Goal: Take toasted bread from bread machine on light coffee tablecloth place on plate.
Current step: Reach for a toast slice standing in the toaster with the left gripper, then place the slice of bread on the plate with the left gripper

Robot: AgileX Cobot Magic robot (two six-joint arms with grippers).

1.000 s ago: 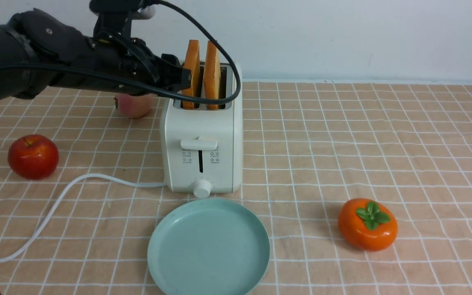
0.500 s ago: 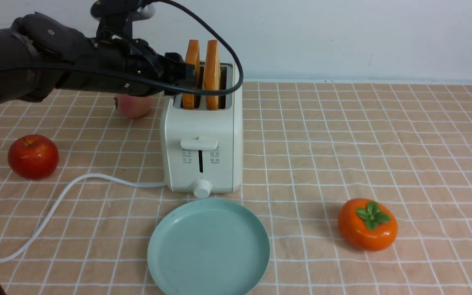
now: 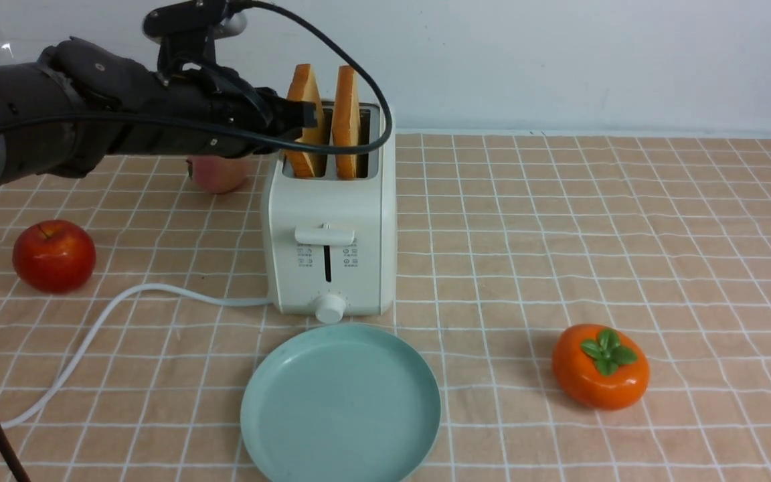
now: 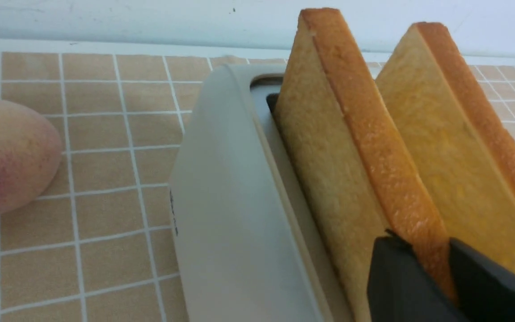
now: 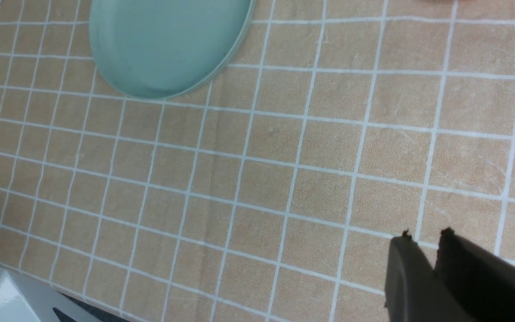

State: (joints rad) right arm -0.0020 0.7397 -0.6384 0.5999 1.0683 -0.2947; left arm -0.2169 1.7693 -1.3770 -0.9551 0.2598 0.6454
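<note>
Left hand [image 4: 423, 259] has its fingers closed on both faces of the nearer toasted slice [image 4: 373, 147], gripping its crust edge; the slice stands tilted in the toaster [image 3: 328, 254].

We see our left gripper [image 4: 432, 264] closed on the crust of one toast slice [image 4: 369, 143], which stands tilted in the toaster [image 4: 239, 179]. Another slice [image 4: 454, 129] leans just beside it. A pinkish fruit [image 4: 9, 156] sits near the toaster, on the checked tablecloth [image 4: 105, 188].

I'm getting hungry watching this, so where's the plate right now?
In the front view, the plate lies on the tablecloth, just on the near side of the toaster.
</note>
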